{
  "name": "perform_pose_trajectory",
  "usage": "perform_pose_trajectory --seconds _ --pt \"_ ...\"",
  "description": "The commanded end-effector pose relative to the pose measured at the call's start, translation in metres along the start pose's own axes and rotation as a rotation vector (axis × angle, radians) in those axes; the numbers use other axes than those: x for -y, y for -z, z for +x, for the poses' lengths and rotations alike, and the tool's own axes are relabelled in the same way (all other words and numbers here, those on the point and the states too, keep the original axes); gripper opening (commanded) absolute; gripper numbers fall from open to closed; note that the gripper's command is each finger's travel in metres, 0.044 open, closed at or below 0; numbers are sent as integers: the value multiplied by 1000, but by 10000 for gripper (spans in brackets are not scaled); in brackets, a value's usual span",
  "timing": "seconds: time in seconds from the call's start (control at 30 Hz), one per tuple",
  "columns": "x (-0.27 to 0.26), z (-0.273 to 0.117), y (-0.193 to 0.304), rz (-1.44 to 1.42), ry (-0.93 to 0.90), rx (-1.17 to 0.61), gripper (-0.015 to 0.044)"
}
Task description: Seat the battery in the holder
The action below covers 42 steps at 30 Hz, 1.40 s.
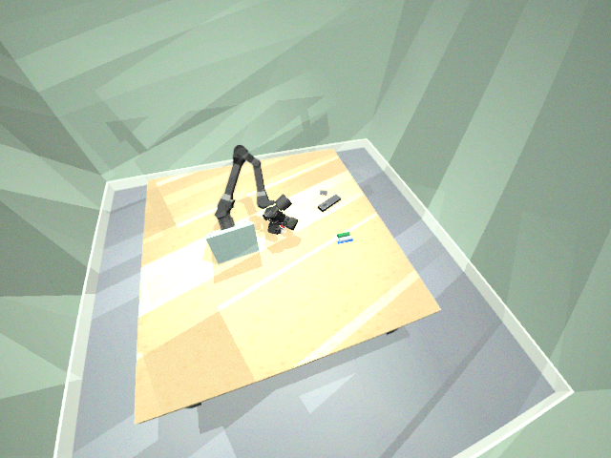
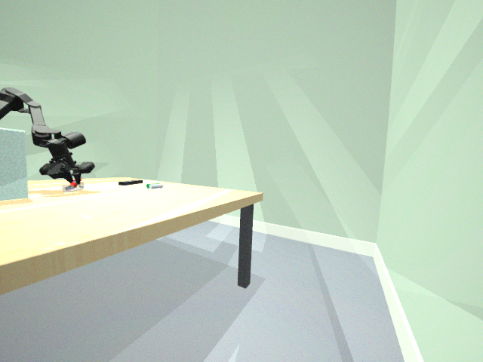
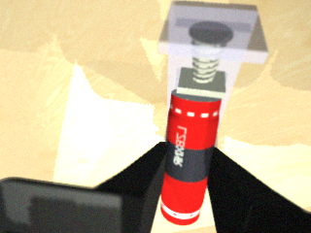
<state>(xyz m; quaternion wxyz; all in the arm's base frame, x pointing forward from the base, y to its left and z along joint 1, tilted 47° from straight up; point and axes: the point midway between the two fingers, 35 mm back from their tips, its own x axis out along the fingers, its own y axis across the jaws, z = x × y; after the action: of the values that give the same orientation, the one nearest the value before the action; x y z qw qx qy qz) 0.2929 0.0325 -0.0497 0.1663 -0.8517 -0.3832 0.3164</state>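
Holding the battery (image 1: 282, 226) (image 2: 73, 183) (image 3: 191, 133) in narrowed jaws, lower centre of the wrist view, close by the spring (image 3: 204, 65). Best to compress gently along the holder (image 1: 283, 230) (image 2: 66, 188) (image 3: 261, 48), then lower level, without forcing.

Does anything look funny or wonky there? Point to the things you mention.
Yes, a little: the red battery (image 3: 189, 157) between the jaws (image 1: 282, 227) (image 2: 75, 182) looks tilted, not flat in the clear holder (image 3: 259, 41). Its dark end is by the spring's plate (image 3: 201, 83). Nothing looks spilled or broken.
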Motion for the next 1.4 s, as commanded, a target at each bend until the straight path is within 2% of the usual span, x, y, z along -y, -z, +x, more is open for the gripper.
perform_pose_trajectory --seconds 0.0,0.7,1.37 --pt "1 -1 -4 7 1 -4 74" --pt "1 -7 -20 8 -17 1 74" --pt "-9 0 -19 -1 -39 109 74"
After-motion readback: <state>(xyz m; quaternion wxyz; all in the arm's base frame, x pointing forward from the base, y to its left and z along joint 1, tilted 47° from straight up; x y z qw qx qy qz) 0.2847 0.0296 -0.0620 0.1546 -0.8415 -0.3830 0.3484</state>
